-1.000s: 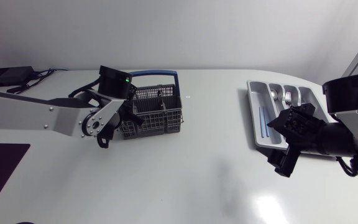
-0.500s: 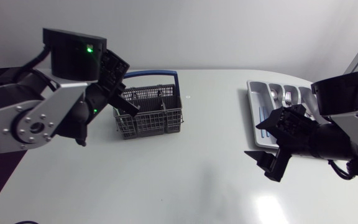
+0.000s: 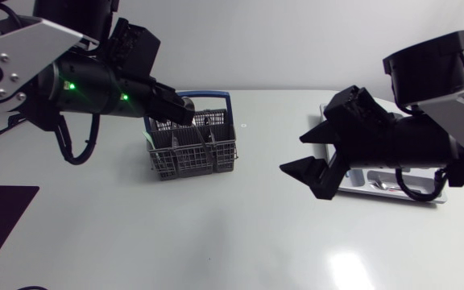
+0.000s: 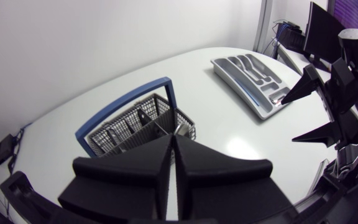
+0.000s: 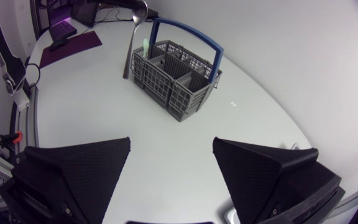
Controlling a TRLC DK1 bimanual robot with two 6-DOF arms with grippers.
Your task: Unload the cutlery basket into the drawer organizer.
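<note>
Both arms rising since a second ago; left gripper (image 4: 174, 140) clamping a spoon (image 5: 133, 37) over the cutlery basket (image 3: 192, 151); right gripper (image 3: 292, 153) gaping, hiding most of the drawer organizer (image 3: 381, 185).

A grey mesh basket (image 3: 193, 151) with an upright blue handle (image 3: 216, 97) stands square on the table, left of the middle and towards the far side. A silver spoon (image 5: 133, 43) hangs nearly upright, bowl uppermost, over the basket. The pale grey organizer (image 4: 254, 76) lies flat at the far right, well apart from the basket, with a few pieces of cutlery in its slots.
</note>
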